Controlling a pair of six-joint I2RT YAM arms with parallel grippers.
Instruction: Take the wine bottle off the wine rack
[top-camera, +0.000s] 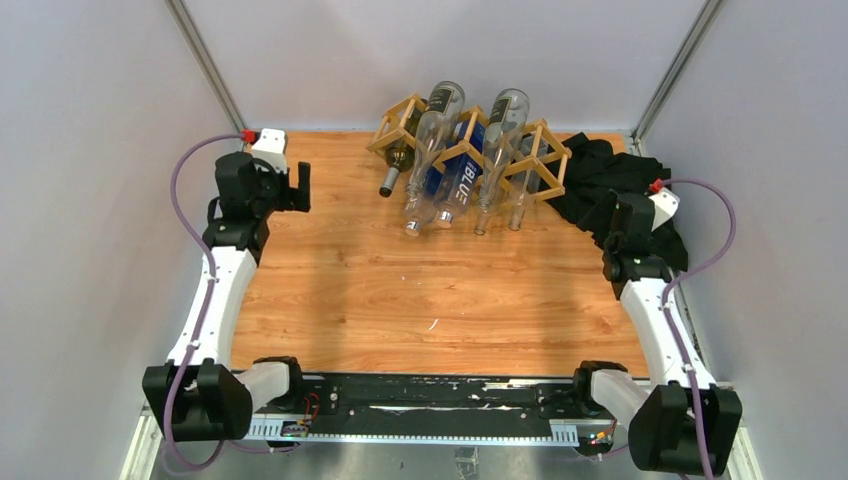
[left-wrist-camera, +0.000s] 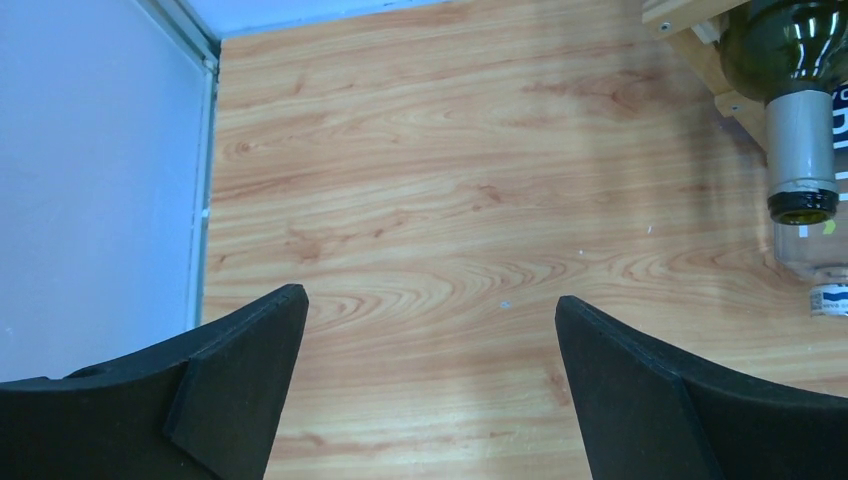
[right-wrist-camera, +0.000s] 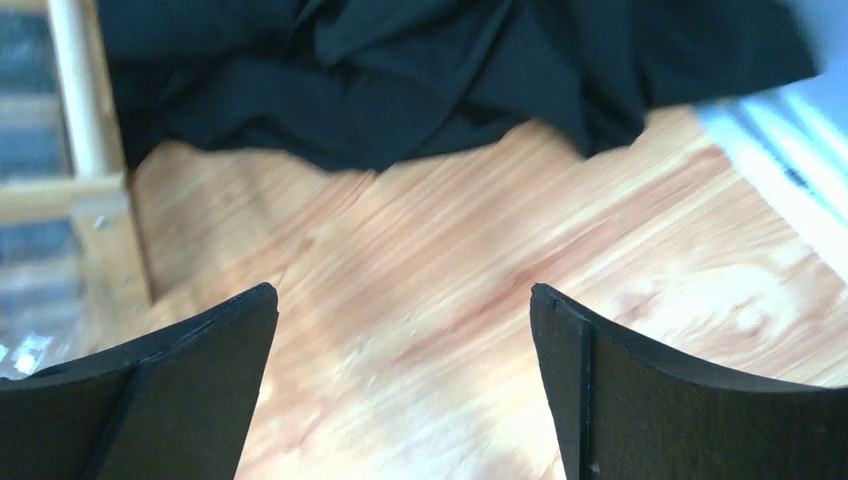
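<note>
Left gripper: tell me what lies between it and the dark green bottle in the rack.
Only bare wooden tabletop lies between the left gripper and the dark green bottle; nothing stands in that stretch. The left wrist view shows it.

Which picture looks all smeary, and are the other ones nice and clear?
Right wrist view: smeared and soft, with the black cloth fuzzy and the table grain streaky. Left wrist view: crisp, with the green wine bottle sharp. Top view: clear and evenly lit, only faint shadows by the wine rack.
</note>
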